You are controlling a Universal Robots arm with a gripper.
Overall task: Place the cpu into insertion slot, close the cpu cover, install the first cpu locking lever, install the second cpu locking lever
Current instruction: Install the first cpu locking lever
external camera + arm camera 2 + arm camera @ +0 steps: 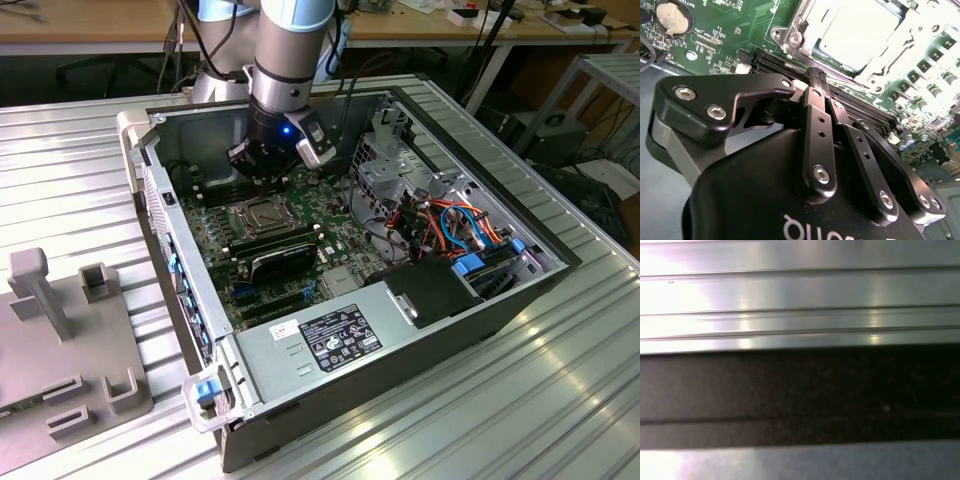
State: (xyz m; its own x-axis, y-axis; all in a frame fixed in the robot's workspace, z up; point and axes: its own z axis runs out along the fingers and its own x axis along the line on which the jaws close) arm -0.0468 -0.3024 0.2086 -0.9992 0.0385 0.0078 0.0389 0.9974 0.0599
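Ribbed aluminium table [480, 400] w/ open grey PC case [300, 345]; black gripper [816, 75], fingers pressed together, nothing held, just beside silver-grey square cpu [857, 32] seated in metal-rimmed insertion slot [790, 37].

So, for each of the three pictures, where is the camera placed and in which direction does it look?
Exterior view: off the arm, above and to one side, looking down into the open computer case; the arm and claw hang over the insertion slot.
Second wrist view: on the arm, looking along the closed claw at the cpu on the motherboard.
First wrist view: on the arm, facing ribbed metal and a dark band.
Shared: exterior and second wrist views both show claw and socket.
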